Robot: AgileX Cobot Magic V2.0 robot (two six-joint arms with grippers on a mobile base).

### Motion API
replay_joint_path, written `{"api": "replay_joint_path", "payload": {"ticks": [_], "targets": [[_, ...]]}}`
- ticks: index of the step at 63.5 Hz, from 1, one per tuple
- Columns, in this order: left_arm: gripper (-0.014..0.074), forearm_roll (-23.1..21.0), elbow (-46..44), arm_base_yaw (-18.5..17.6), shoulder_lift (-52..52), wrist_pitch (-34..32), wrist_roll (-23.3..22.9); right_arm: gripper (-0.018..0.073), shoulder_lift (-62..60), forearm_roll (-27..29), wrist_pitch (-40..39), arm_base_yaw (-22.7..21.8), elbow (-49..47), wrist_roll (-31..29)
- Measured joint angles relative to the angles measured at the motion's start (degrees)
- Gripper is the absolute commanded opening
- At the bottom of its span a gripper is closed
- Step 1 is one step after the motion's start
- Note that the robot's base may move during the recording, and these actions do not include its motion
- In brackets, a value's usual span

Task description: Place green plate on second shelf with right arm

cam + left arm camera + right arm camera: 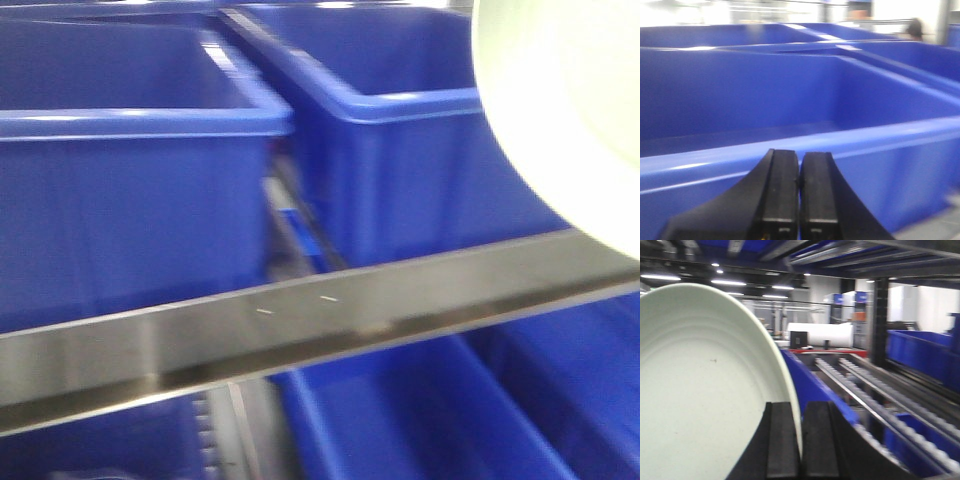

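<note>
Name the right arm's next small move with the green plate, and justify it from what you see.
Probably ease the green plate forward toward the roller tracks. The right gripper is shut on its rim and holds it on edge, resting on nothing. The front view shows it near the metal shelf rail, not yet set down.

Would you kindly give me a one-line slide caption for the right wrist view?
Right gripper grips the green plate by its rim, with roller tracks and a blue bin beyond.
</note>
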Motion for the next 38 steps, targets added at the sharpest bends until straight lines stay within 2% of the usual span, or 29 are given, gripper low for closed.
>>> {"api": "replay_joint_path", "payload": {"ticks": [38], "targets": [[0.013, 0.0, 0.0, 0.0, 0.0, 0.0, 0.0, 0.0053, 0.0, 0.0, 0.0, 0.0, 0.0, 0.0]]}}
